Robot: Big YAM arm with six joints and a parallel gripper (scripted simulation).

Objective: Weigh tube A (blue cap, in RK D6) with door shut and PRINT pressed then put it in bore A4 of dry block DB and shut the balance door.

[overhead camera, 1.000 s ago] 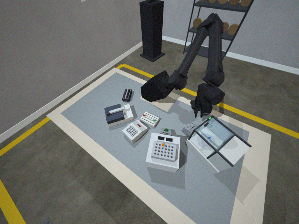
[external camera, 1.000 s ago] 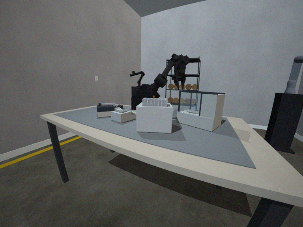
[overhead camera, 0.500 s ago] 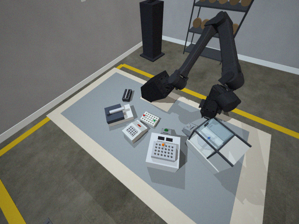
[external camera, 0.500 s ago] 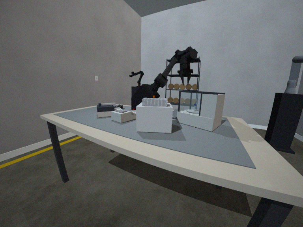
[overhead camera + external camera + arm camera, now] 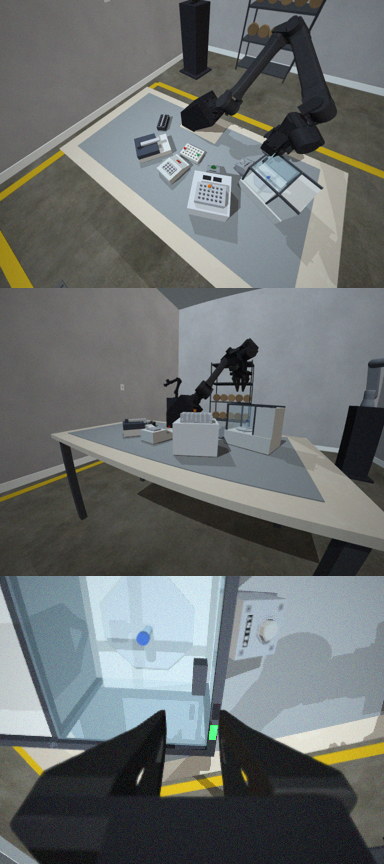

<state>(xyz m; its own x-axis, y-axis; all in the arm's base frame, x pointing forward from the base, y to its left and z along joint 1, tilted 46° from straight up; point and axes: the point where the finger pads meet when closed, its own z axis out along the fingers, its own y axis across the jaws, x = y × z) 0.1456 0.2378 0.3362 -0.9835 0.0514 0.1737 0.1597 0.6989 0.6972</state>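
My gripper [image 5: 272,155] [image 5: 240,390] [image 5: 192,720] is partly open and empty, high above the base-side edge of the balance's glass box. Tube A, blue cap [image 5: 268,177] [image 5: 247,421] [image 5: 143,638], stands upright near the middle of the pan [image 5: 175,616]. The glass door [image 5: 282,168] looks shut; its dark handle [image 5: 200,676] is at the front edge. The green lamp [image 5: 213,732] is lit. The PRINT key [image 5: 242,161] [image 5: 268,631] is on the sloping front. The dry block [image 5: 182,159] [image 5: 158,437] has no capped tube that I can see.
The rack [image 5: 202,154] holds a red-capped and a green-capped tube. The mixer [image 5: 198,176] [image 5: 195,439], with an orange-capped tube, stands between balance and dry block. The spectrophotometer [image 5: 145,148] and magnet block [image 5: 163,122] stand beyond. The balance's dark top frame is below the fingers.
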